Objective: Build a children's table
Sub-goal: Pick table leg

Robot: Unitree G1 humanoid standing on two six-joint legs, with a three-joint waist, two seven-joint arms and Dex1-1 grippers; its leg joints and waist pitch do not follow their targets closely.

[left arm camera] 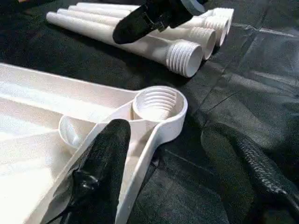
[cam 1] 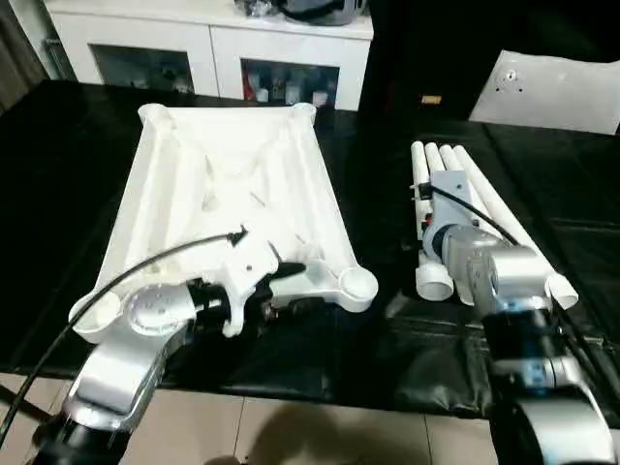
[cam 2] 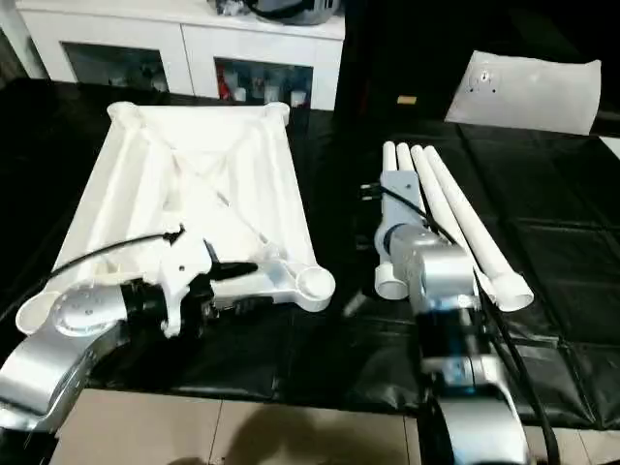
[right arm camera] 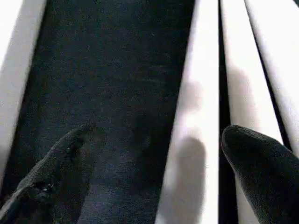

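The white tabletop (cam 1: 223, 165) lies underside up on the left of the black-covered table, ribs and round corner sockets showing. My left gripper (cam 1: 295, 288) is at its near right corner, just beside the threaded socket (left arm camera: 159, 105). Its fingers stand open astride the near rim, one finger (left arm camera: 100, 168) over the ribbed inside and the other (left arm camera: 261, 168) over the black cloth. Several white legs (cam 1: 480, 199) lie side by side on the right, threaded ends toward me. My right gripper (right arm camera: 161, 135) hovers over them wide open, with one leg (right arm camera: 196, 116) between its fingers, untouched.
White glass-door cabinets (cam 1: 213, 48) stand behind the table. A flat white sheet (cam 1: 557, 92) lies at the back right. The table's near edge meets the tiled floor (cam 1: 320, 426) just under my arms. A black cable (cam 1: 145, 266) arcs over the tabletop's near left part.
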